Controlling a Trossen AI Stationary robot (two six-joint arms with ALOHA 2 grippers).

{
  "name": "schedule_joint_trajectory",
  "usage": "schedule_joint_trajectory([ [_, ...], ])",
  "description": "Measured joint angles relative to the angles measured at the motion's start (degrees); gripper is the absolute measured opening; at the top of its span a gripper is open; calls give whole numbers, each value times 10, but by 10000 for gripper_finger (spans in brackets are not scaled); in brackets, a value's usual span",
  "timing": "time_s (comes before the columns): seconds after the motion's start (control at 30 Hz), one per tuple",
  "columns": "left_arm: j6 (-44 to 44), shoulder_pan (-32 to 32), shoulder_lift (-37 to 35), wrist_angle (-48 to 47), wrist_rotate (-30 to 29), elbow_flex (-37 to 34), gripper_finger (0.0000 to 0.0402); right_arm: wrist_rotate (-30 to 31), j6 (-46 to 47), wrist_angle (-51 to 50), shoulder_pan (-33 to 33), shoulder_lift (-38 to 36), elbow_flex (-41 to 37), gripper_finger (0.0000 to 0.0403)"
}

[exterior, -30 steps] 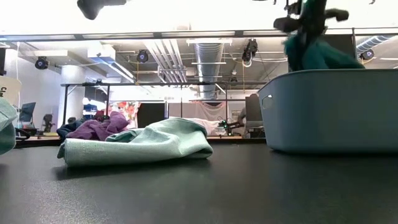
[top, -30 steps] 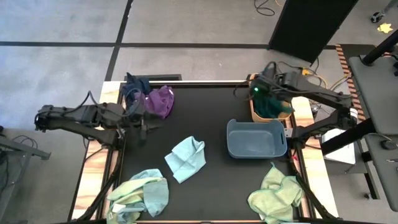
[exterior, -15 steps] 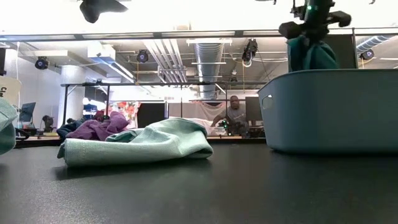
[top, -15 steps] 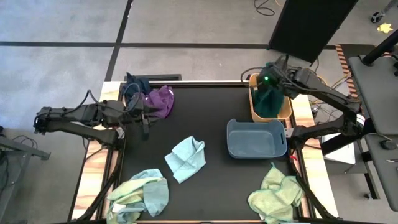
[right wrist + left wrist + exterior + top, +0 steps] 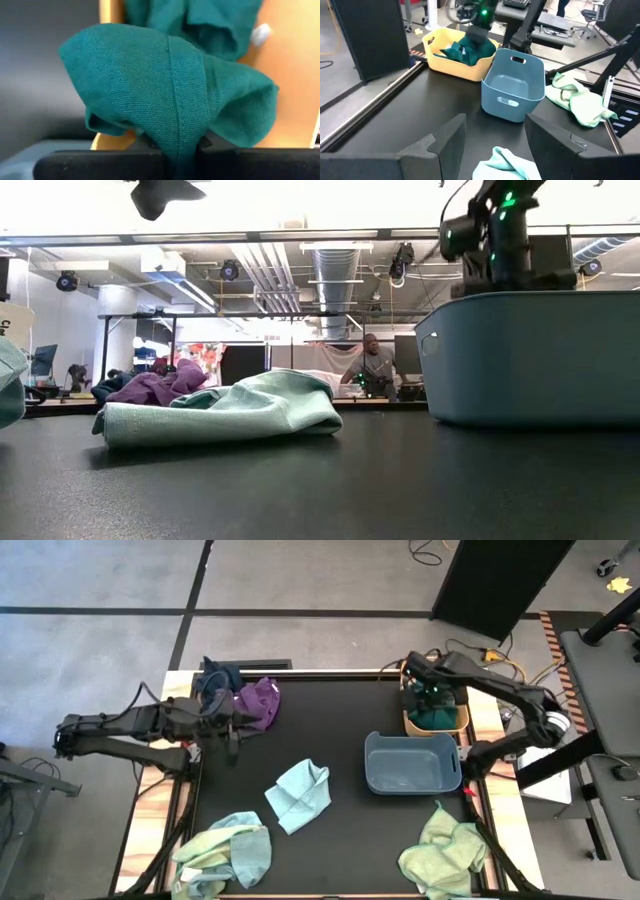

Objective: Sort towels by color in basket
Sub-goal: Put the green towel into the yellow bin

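Since a second ago the right gripper (image 5: 428, 692) has been dropping from above the bins down into the yellow bin (image 5: 459, 724) at the table's far right corner, and it is pinching the dark green towel (image 5: 170, 100) tight between its fingers, the cloth now bunching inside that bin. The blue bin (image 5: 412, 762) is sitting just beside it, nearer the front. The left gripper (image 5: 232, 730) is hovering with fingers apart by the purple towel (image 5: 258, 702) and navy towel (image 5: 215, 674) at the far left corner. A light blue towel (image 5: 300, 794) is lying mid-table.
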Motion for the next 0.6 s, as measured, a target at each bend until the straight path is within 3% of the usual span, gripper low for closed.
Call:
schedule_joint_trajectory([
  [0.17, -16, 36, 0, -19, 14, 0, 189, 10, 30, 31, -94, 51, -2, 17],
  [0.27, -24, 53, 0, -24, 14, 0, 189, 18, 161, 61, -125, 66, -16, 32],
  [0.43, -9, 60, -8, -40, 14, 0, 189, 18, 308, 109, -134, 69, -51, 70],
  [0.6, -12, 60, -26, -57, 13, -2, 189, 25, 356, 189, -139, 72, -84, 119],
])
